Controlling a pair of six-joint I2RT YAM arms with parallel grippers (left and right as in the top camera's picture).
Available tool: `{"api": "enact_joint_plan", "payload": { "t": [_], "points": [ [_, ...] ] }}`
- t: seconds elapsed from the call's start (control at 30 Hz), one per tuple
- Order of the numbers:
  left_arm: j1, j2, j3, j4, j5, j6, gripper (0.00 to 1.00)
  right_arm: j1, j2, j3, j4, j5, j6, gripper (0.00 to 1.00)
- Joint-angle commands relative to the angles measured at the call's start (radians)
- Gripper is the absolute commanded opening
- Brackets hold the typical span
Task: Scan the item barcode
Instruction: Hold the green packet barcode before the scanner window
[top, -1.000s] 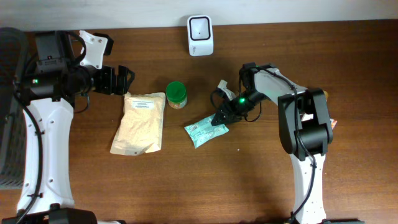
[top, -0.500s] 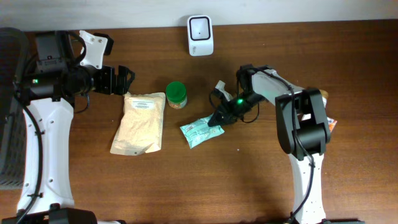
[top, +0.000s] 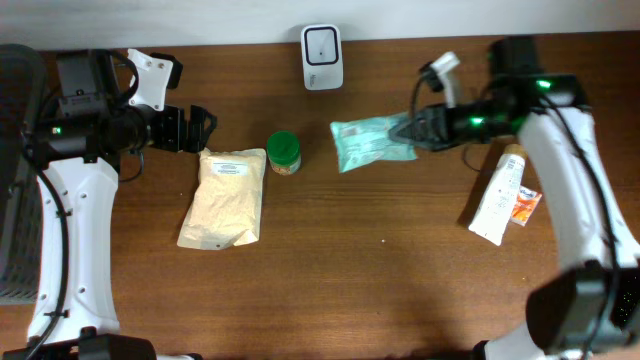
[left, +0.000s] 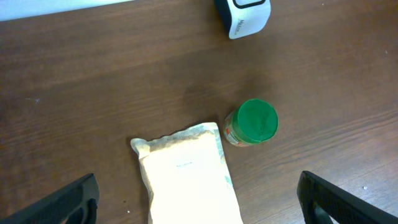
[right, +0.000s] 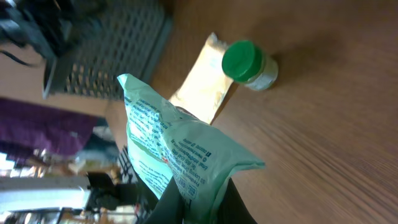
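Observation:
My right gripper is shut on one end of a mint-green packet and holds it off the table, right of and in front of the white barcode scanner. In the right wrist view the packet shows printed text, pinched between the dark fingers. My left gripper stands open at the far left, just above a beige pouch. In the left wrist view the pouch lies between its fingertips, untouched, with the scanner at the top.
A green-lidded jar stands between the pouch and the held packet. A white tube with an orange sachet lies at the right. A dark mesh basket sits off the table's left edge.
The right arm swung up and to the right, lifting the green packet off the table toward the scanner. Its jaws closed fully on the packet. The left arm stayed still.

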Motion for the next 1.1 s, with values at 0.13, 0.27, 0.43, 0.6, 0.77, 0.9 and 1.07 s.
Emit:
{"api": "enact_joint_plan", "payload": {
  "t": [0.13,0.27,0.43,0.6,0.77,0.9,1.07],
  "points": [
    [0.006,0.007,0.005,0.001,-0.001,0.016,0.99,0.028,-0.105,0.056,-0.02,0.355,0.276,0.04],
    [0.006,0.006,0.005,0.001,0.0,0.016,0.99,0.146,-0.05,0.225,-0.038,0.557,0.34,0.04],
    [0.006,0.006,0.005,0.001,0.0,0.016,0.99,0.282,0.086,0.505,0.002,0.956,0.304,0.04],
    [0.006,0.006,0.005,0.001,0.0,0.016,0.99,0.439,0.194,0.517,0.219,1.41,0.055,0.04],
    [0.006,0.006,0.005,0.001,0.0,0.016,0.99,0.521,0.359,0.517,0.49,1.662,-0.157,0.04],
    [0.006,0.006,0.005,0.001,-0.001,0.016,0.99,0.528,0.481,0.517,0.701,1.685,-0.412,0.04],
    [0.006,0.006,0.005,0.001,-0.001,0.016,0.99,0.526,0.623,0.517,1.011,1.692,-0.837,0.04]
  ]
}}
